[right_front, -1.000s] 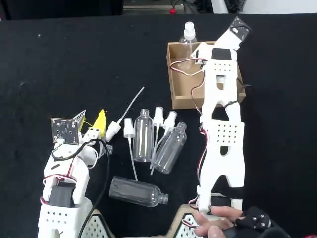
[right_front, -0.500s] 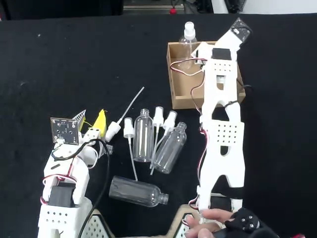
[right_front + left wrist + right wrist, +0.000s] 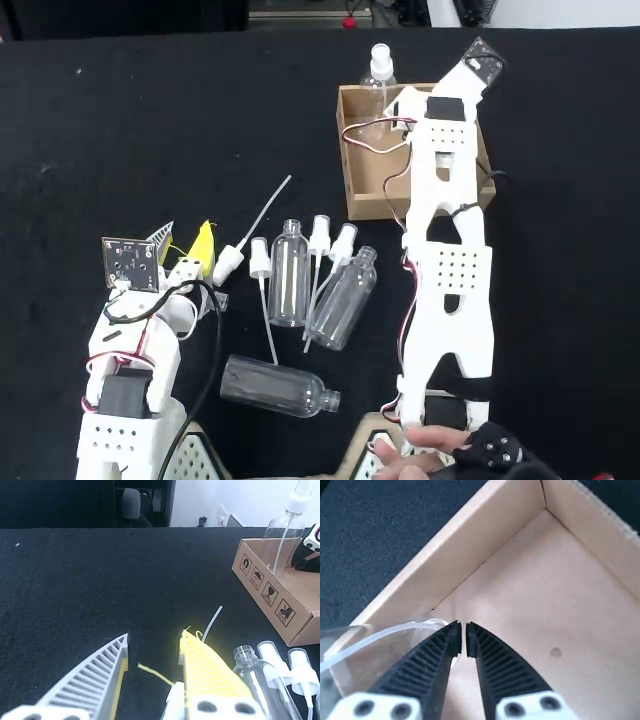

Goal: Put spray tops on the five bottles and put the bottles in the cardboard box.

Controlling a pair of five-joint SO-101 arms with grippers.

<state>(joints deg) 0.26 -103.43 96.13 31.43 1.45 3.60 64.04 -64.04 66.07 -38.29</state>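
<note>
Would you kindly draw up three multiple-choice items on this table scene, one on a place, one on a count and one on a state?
1. Where does the bottle with its spray top on stand?
A. In the cardboard box.
B. Clamped by the left arm.
C. Flat among the loose tops.

2. How many topless bottles lie on the table outside the box?
A. One.
B. Three.
C. Five.

3. How do the jaws of the left gripper stand?
A. Shut on a bottle.
B. Shut on a spray top.
C. Apart, holding nothing.

Answers: 1 A, it rises from the box's far corner; 2 B, the high view shows three lying there with bare necks; 3 C, the left wrist view shows bare table between them.
</note>
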